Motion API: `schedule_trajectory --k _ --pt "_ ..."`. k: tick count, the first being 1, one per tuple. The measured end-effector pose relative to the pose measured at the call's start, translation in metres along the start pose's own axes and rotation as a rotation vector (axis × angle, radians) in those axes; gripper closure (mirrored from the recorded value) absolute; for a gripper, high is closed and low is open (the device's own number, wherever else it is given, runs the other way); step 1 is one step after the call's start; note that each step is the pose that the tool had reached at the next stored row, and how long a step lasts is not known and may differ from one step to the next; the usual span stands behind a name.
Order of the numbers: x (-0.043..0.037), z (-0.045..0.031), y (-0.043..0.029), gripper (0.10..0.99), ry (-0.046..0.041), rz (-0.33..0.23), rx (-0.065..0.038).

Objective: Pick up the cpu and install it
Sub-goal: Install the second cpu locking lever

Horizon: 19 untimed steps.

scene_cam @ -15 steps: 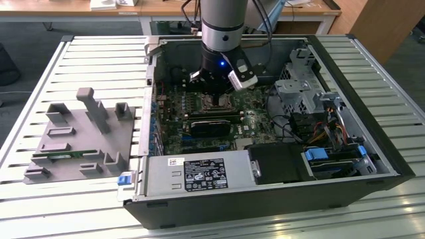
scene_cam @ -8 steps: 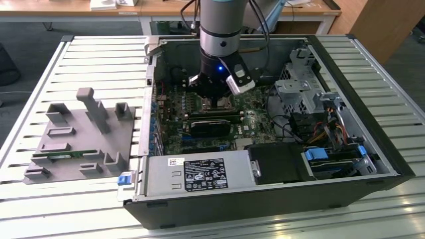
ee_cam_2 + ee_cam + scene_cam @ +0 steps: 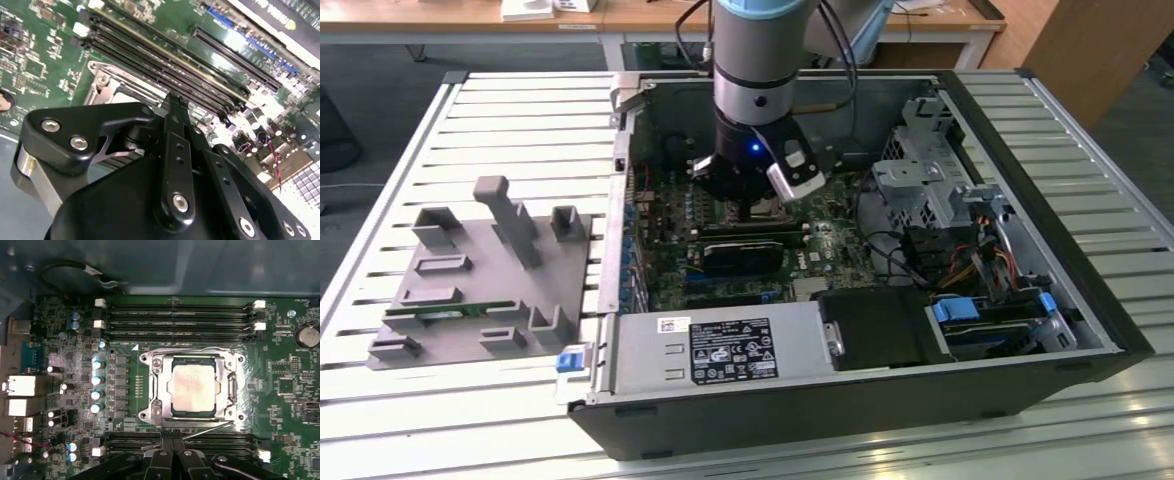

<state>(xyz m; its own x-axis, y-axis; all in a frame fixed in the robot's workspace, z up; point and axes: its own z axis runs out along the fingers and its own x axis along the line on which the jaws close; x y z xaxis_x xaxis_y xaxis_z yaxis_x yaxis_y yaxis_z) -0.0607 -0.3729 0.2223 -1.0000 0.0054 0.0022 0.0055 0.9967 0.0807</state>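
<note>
1. The cpu (image 3: 193, 387), a small square chip with a silver-grey top, lies flat inside the metal socket frame (image 3: 156, 390) at the middle of the green motherboard (image 3: 280, 390), as the first wrist view shows.
2. Nothing touches the chip.
3. Long black memory slots (image 3: 175, 315) run along two opposite sides of the socket.
4. The gripper (image 3: 172, 442) hangs just beside the socket, over the nearer set of slots. Its two black fingers (image 3: 175, 130) are pressed together with nothing between them.
5. In the exterior view, the arm (image 3: 754, 70) reaches straight down into an open computer case (image 3: 1067, 300) lying on a slatted metal table (image 3: 520, 130).
6. A grey power supply box (image 3: 720, 350) fills the near edge of the case.
7. On the exterior view's left, well apart from the case, a grey plastic tray (image 3: 454, 290) with upright posts sits on the table.
</note>
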Motion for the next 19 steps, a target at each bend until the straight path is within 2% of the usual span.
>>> schedule_trajectory --k 6,11,16,19 --pt "0.0039 0.0052 -0.0025 0.98 0.0 0.0 -0.026" --pt "0.0051 0.0118 -0.0044 0.98 0.0003 0.0 -0.038" --pt "0.008 0.0135 -0.0121 0.98 0.0003 0.0 -0.075" --pt "0.009 0.014 -0.0187 0.98 0.0004 0.0 -0.09"
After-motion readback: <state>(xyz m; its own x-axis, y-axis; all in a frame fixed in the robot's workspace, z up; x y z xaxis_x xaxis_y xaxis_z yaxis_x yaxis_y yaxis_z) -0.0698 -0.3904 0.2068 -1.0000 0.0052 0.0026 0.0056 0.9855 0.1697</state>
